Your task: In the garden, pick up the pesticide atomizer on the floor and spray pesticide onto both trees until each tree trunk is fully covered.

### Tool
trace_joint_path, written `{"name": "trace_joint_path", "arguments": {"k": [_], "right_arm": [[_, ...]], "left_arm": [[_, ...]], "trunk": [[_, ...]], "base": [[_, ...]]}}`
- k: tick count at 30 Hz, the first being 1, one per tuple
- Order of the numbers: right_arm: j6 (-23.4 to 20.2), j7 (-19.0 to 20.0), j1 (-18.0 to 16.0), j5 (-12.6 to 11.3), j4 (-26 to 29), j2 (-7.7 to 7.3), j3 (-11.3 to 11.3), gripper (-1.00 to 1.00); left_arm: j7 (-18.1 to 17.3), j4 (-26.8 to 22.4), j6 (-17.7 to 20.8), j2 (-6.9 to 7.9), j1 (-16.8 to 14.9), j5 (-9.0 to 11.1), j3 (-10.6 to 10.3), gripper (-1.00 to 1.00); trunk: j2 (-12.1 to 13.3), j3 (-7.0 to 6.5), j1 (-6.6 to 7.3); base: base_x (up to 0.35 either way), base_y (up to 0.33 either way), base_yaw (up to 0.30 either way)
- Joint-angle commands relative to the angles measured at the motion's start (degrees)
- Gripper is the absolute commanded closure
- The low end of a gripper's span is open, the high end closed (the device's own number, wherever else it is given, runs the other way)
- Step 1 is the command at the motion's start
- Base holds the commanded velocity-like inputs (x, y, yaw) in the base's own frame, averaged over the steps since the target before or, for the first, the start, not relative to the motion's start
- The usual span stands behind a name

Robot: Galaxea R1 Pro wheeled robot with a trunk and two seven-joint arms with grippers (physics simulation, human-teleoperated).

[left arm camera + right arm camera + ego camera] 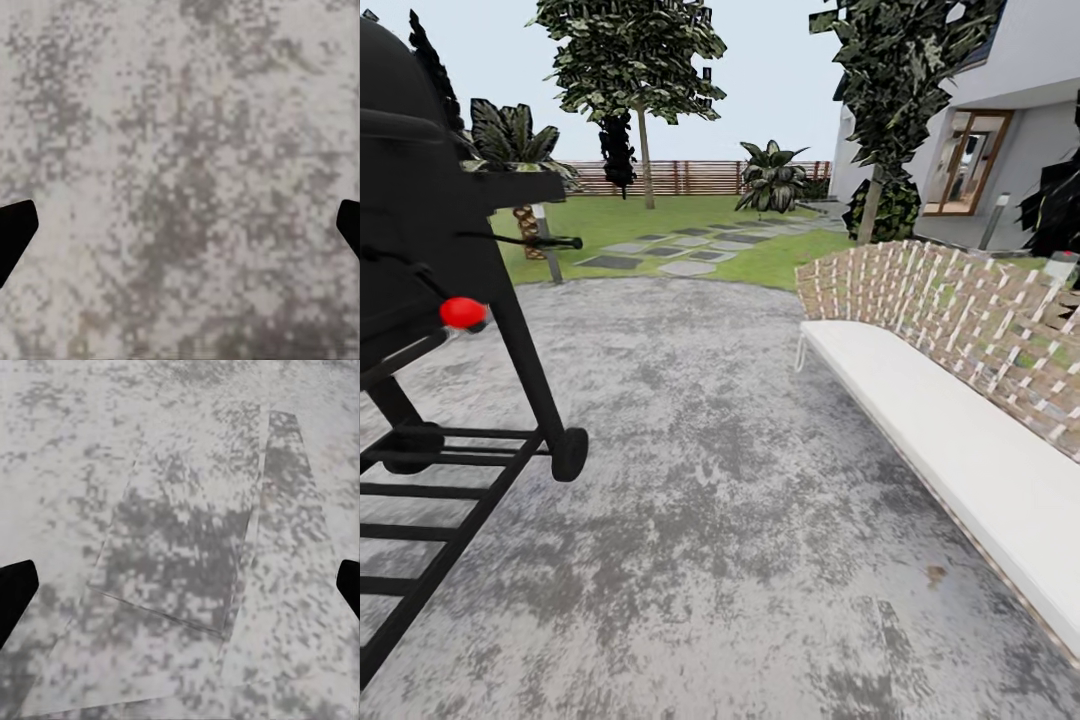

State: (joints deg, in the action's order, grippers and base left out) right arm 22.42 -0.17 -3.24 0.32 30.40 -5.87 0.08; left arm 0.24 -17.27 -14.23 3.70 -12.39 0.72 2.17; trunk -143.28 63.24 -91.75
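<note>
Two grippers, both mine, head the list: left gripper (pixel 180 225) with its dark fingertips (pixel 15 232) at the opposite edges of the left wrist view, jaws spread wide with nothing between them, over speckled grey concrete patio (pixel 180 150); right gripper (pixel 180 585) likewise spread wide and holding nothing, above the same mottled concrete, where a faint rectangular outline (pixel 187 547) crosses the surface. Next, seen from my head camera, nearest on my left: one black barbecue grill (pixel 420 200) on slanted legs with a slatted lower rack, a small wheel (pixel 569 454) and a red knob (pixel 462 312). Nearest on my right: one long bench (pixel 960 440) with a white cushion and a woven brown-and-white back, set on the patio edge. Beyond the concrete: green grass floor (pixel 610 215) of the garden, crossed by grey stepping stones (pixel 660 250). On the lawn: one short palm (pixel 510 140) behind the grill, one low palm-like shrub (pixel 772 178), one tree (pixel 635 60) with a straight pale trunk (pixel 647 165) and dark jagged foliage, standing far back near the fence. A second tree (pixel 905 60) stands nearer on my right, trunk (pixel 872 210) leaning slightly, beside a white house (pixel 1010 120) with a wood-framed doorway. Farthest: brown horizontal-slat fence (pixel 690 177), pale sky above. Pesticide atomizer: I cannot locate it among these items.
</note>
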Motion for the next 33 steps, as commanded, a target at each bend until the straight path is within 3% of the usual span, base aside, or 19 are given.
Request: {"name": "trace_joint_path", "arguments": {"k": [1,21,33], "right_arm": [[0.17,-0.03,-0.02,0.03,-0.05,0.00,0.01,-1.00],[0.17,-0.02,-0.02,0.03,-0.03,-0.02,0.01,-1.00],[0.17,-0.08,-0.02,0.03,-0.08,0.01,0.01,-1.00]], "left_arm": [[0.02,0.05,-0.19,-0.01,-0.05,0.07,0.10,-1.00],[0.02,0.05,-0.19,-0.01,-0.03,0.07,0.11,-1.00],[0.02,0.05,-0.19,-0.01,-0.08,0.07,0.10,-1.00]], "trunk": [[-0.01,0.05,-0.02],[-0.01,0.03,-0.02],[-0.01,-0.86,-0.02]], "base": [[0.340,0.000,0.000],[0.340,0.000,0.000],[0.340,0.000,0.000]]}}
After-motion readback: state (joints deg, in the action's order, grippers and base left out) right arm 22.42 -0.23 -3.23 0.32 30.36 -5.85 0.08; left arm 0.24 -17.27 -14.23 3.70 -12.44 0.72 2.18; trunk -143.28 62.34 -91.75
